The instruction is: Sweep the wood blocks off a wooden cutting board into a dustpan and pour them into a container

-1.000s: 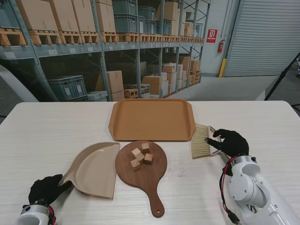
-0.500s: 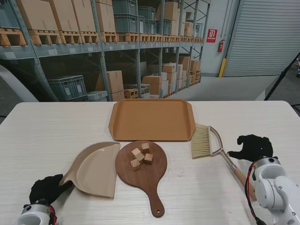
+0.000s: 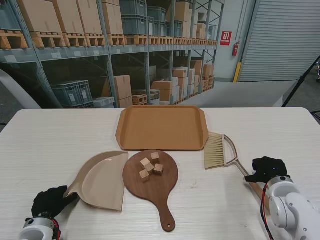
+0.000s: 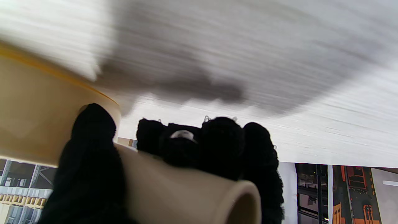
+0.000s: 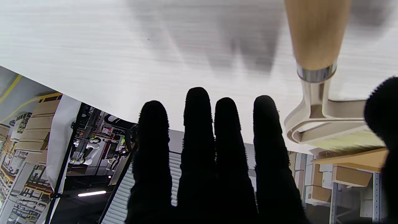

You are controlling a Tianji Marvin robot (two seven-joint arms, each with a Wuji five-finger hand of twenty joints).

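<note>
Left hand (image 3: 48,201) at 7 o'clock grasps the dustpan (image 3: 102,181) handle, fingers (image 4: 222,146) wrapped around it. Right hand (image 3: 267,169) at 4 o'clock hovers over the brush (image 3: 220,151) handle, fingers (image 5: 199,137) straight and spread, holding nothing. Wood blocks (image 3: 150,165) sit on the cutting board (image 3: 152,181) at centre, dustpan touching its 9 o'clock edge. Tray (image 3: 162,127) at 12 o'clock on the surface (image 3: 60,135).
</note>
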